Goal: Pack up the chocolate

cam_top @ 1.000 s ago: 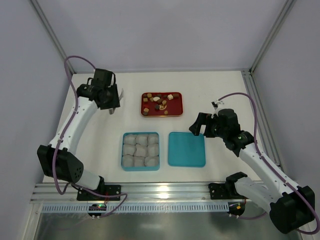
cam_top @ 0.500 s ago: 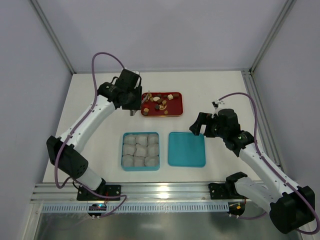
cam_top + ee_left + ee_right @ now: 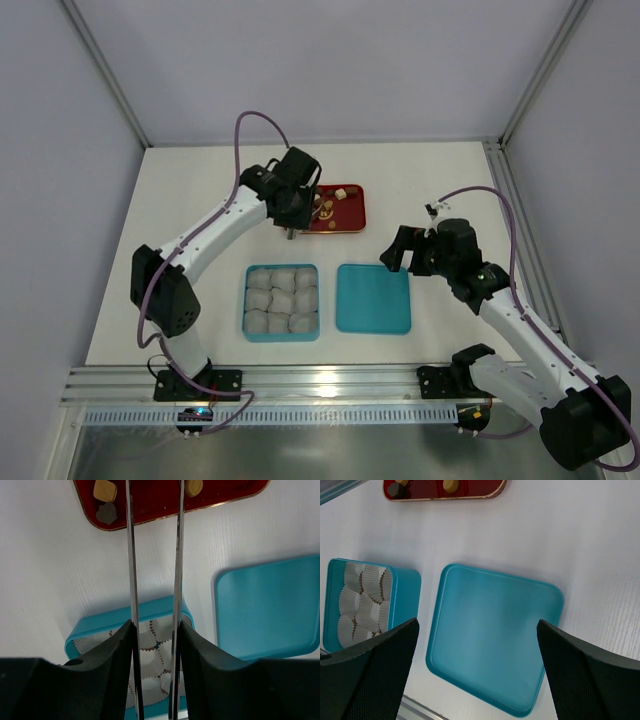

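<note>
The chocolate (image 3: pixel 328 206) lies as small tan and dark pieces in a red tray (image 3: pixel 352 216) at the back middle. My left gripper (image 3: pixel 291 214) hangs over the tray's left end, shut on metal tweezers (image 3: pixel 131 555). Their two blades run up past tan and dark chocolate (image 3: pixel 105 490) on the red tray (image 3: pixel 150 502), and their tips leave the frame. Nothing shows between the blades. My right gripper (image 3: pixel 402 250) stands open and empty above the teal lid (image 3: pixel 495 635). Chocolate (image 3: pixel 451 485) shows at the top of the right wrist view.
A teal box (image 3: pixel 282 268) lined with white paper cups (image 3: pixel 283 300) sits in front of the tray. The teal lid (image 3: pixel 373 298) lies flat right beside it. A metal rail (image 3: pixel 330 380) runs along the near table edge.
My left arm has swung right from the table's back left to the left end of the red tray, carrying the tweezers. The right arm has not moved.
</note>
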Robot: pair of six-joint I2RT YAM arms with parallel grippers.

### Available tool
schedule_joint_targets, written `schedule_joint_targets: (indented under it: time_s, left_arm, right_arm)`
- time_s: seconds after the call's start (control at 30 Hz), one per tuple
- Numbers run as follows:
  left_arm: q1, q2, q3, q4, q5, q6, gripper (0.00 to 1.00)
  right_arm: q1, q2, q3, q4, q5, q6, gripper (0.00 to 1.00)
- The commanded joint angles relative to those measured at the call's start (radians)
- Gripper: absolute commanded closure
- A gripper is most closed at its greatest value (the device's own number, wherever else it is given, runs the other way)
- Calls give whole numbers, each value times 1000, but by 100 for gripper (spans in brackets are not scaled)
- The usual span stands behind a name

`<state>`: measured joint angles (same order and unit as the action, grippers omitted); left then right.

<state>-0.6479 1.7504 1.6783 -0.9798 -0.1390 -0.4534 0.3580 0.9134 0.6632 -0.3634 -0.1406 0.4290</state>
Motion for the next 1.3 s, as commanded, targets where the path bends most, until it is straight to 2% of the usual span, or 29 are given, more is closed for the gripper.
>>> schedule_joint_targets:
  time_s: [0.0, 1.27]
  left_arm:
    - [-4, 9, 50, 26, -30, -7, 60]
    - [-6, 109, 64, 27, -24, 10, 64]
  right_arm:
    - [2, -25, 12, 12, 16, -1, 0]
    - [6, -31, -5, 15, 24, 4, 0]
